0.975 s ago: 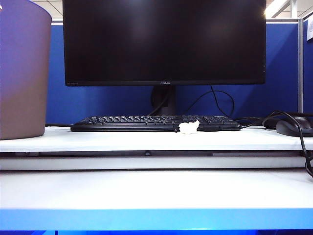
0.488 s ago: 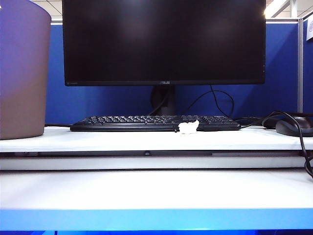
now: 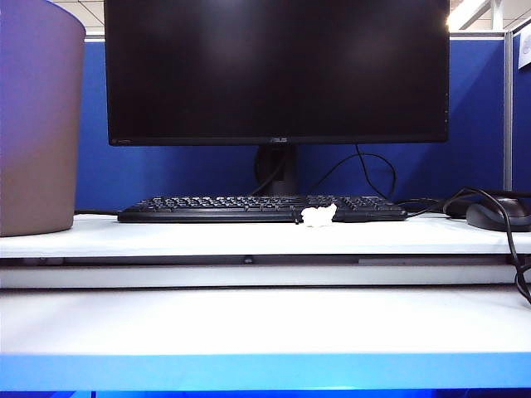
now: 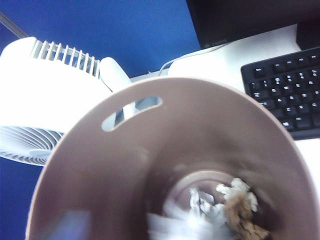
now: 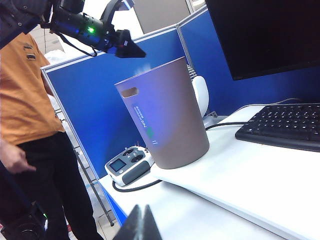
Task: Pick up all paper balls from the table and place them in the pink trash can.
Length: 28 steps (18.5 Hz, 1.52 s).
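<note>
The pink trash can [image 3: 37,124] stands at the table's [image 3: 265,319] back left. One white paper ball [image 3: 318,215] lies against the keyboard's front edge. The left wrist view looks down into the pink trash can [image 4: 150,140], where a white paper ball [image 4: 202,202] and a tan one [image 4: 242,210] lie at the bottom; a blurred white wad [image 4: 175,225] is in mid-air above them. In the right wrist view my left gripper [image 5: 134,30] hangs open over the can [image 5: 170,120], with a white blur [image 5: 142,67] at the rim. My right gripper [image 5: 141,222] is shut, empty, over the table's left front. Neither gripper shows in the exterior view.
A black monitor [image 3: 278,66] and keyboard [image 3: 216,207] fill the back middle, with a mouse [image 3: 498,215] and cables at the right. A white fan [image 4: 45,100] stands behind the can. A remote controller [image 5: 127,165] lies beside the can, and a person in orange [image 5: 25,100] stands past the table's left end.
In the exterior view the can, monitor and keyboard sit a few pixels further left; the paper ball by the keyboard has not moved.
</note>
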Available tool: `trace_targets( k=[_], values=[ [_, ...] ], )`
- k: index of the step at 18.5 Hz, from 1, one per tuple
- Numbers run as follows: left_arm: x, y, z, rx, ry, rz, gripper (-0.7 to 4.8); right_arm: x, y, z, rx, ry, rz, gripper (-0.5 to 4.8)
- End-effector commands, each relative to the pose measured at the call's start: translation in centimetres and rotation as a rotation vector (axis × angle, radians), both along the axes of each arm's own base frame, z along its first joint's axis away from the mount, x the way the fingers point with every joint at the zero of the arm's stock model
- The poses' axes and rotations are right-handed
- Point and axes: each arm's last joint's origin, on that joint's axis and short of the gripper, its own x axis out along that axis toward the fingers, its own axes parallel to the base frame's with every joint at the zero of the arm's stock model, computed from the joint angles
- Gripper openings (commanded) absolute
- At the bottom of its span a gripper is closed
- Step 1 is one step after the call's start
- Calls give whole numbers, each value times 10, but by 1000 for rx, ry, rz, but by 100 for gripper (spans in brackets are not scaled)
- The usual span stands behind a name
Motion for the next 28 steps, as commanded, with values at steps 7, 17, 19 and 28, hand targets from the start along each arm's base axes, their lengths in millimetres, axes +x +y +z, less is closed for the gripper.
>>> trace_targets(
  k=[7,17,19,28],
  values=[
    [5,-10,0,-259,3,-239,377,-3,0,6,8,-48,19,220],
    [30,-83,-55,-479,346,-616,376,-2,0,6,15,-51,2,221],
    [42,-99,-67,-488,371,-640,376,-2,0,7,17,-57,-2,222],
    [93,-212,-156,-464,407,-814,372,-2,-1,7,33,-62,-45,269]
  ],
)
